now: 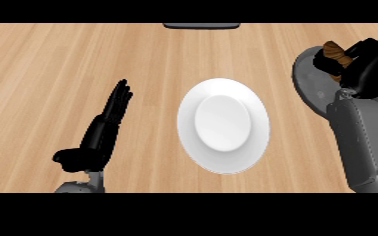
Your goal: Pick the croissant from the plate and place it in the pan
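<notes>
Right hand (353, 62): fingers curled round croissant (336, 52) — over pan (314, 87), counter's right edge.
Left hand (103, 127): fingers straight, pressed together.
Plate (255, 145): mid-counter.

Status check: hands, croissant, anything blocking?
Right hand shut on croissant, over the pan. Left hand open, resting left of the plate. Plate bare. Nothing blocking the pan.

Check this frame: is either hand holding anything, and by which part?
The right hand holds the croissant over the pan; grip spot hidden. The left hand holds nothing.
</notes>
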Controlling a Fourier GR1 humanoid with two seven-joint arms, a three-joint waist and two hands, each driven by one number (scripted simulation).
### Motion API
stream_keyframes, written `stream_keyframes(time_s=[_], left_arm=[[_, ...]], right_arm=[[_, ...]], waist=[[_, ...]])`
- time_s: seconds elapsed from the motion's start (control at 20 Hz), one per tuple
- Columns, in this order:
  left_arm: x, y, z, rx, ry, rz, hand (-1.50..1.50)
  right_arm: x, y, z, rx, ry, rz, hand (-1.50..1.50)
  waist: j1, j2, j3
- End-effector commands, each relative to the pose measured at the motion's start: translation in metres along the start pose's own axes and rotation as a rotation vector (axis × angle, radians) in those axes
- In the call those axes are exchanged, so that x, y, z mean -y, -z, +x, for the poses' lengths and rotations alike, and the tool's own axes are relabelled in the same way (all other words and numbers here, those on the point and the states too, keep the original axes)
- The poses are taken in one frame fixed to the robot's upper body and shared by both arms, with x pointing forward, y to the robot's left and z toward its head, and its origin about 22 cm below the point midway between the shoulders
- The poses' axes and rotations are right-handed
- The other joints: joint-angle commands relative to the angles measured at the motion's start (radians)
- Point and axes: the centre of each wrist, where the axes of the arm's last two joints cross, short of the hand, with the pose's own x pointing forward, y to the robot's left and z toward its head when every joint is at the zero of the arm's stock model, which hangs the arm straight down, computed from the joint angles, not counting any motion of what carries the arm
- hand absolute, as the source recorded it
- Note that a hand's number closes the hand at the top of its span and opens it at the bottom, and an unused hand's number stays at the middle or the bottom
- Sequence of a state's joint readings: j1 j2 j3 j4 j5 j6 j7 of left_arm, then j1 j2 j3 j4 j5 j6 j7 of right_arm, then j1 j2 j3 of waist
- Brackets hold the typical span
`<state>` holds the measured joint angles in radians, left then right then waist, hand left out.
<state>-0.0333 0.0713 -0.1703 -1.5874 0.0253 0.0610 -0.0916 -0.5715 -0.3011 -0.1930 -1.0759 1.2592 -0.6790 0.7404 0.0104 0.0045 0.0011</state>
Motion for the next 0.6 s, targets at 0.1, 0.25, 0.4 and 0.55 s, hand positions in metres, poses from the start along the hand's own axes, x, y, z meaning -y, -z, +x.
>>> stream_keyframes(time_s=[0.1, 0.25, 0.4, 0.55], left_arm=[[-0.003, 0.001, -0.009, 0.005, -0.004, -0.018, 0.0], [0.0, 0.007, 0.0, 0.001, 0.006, -0.016, 0.0], [-0.007, -0.001, -0.012, 0.008, -0.005, -0.019, 0.0], [0.006, 0.007, 0.007, 0.014, -0.016, -0.035, 0.0]], right_arm=[[-0.006, 0.053, -0.028, -0.064, 0.051, -0.095, 1.5], [-0.01, 0.062, -0.067, -0.058, 0.049, -0.122, 1.5], [-0.005, 0.083, -0.078, -0.044, 0.039, -0.116, 1.5], [-0.02, 0.068, -0.088, -0.24, -0.076, 0.308, -1.5]], waist=[[0.008, 0.003, 0.0], [0.011, 0.004, 0.001], [0.016, 0.006, 0.001], [0.026, 0.006, 0.003]])
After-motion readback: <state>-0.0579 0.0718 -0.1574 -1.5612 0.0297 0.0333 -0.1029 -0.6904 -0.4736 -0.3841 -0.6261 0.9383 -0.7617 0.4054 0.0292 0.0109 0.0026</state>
